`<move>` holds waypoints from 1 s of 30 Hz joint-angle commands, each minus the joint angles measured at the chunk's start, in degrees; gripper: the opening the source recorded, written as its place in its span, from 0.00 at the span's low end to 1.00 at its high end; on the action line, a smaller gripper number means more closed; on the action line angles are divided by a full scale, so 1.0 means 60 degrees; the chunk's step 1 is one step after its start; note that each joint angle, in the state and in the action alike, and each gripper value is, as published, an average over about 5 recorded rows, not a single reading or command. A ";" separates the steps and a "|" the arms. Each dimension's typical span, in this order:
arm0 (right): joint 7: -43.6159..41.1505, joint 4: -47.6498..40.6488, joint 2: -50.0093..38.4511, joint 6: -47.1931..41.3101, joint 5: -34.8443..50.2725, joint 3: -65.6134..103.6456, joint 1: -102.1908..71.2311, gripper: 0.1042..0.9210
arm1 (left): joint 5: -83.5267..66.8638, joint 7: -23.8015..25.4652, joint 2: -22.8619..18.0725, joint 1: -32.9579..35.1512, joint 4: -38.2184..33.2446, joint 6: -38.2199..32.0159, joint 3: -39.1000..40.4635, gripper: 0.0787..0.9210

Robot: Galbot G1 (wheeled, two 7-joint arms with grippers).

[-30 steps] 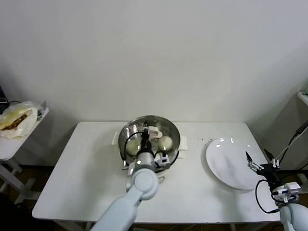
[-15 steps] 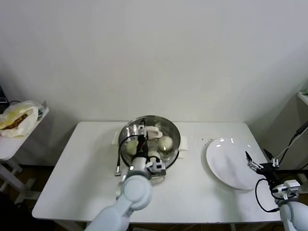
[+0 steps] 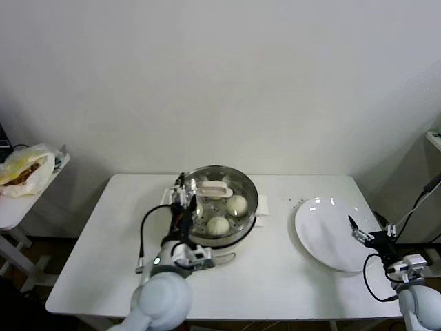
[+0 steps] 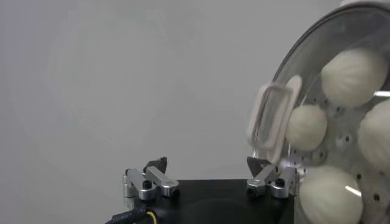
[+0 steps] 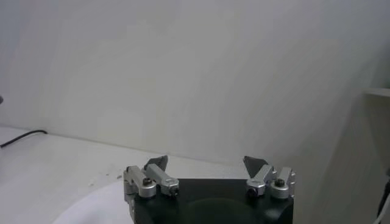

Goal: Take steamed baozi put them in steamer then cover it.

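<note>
My left gripper [image 3: 180, 195] is open, empty, at the pot's left rim, clear of the lid handle [image 4: 270, 117]. Just right of it sits the steamer [image 3: 215, 205], mid table [image 3: 96, 255], glass lid [image 3: 238, 181] on. I see buns [image 4: 353, 67] inside thru the glass, on the perforated tray. Right gripper [image 3: 368, 231] open too, holding nothing, parked at the near-right edge by the white plate [image 3: 324, 231], well apart from the pot.

Steamer [image 4: 341, 122] cut off by right edge of left wrist view. Plate [image 5: 91, 207] cut by bottom edge of right wrist view. Bag [image 3: 24, 169] at left edge of head view, contents too blurred to tell.
</note>
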 commanded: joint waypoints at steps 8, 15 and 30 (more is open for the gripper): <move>-0.0119 0.0371 0.0270 0.0210 -0.0117 -0.0302 -0.0238 0.88 | -1.0962 -0.3420 -0.0392 0.3473 0.0303 -0.6500 -0.6238 0.88; -0.0136 0.0821 0.0482 0.0397 -0.0078 -0.0511 -0.0515 0.88 | -1.2267 -0.2956 -0.1253 0.3632 0.1862 -0.8095 -0.6782 0.88; -0.0074 0.1137 0.0528 0.0481 0.0050 -0.0789 -0.0678 0.88 | -1.2296 -0.2500 -0.1427 0.3769 0.2974 -0.8605 -0.6787 0.88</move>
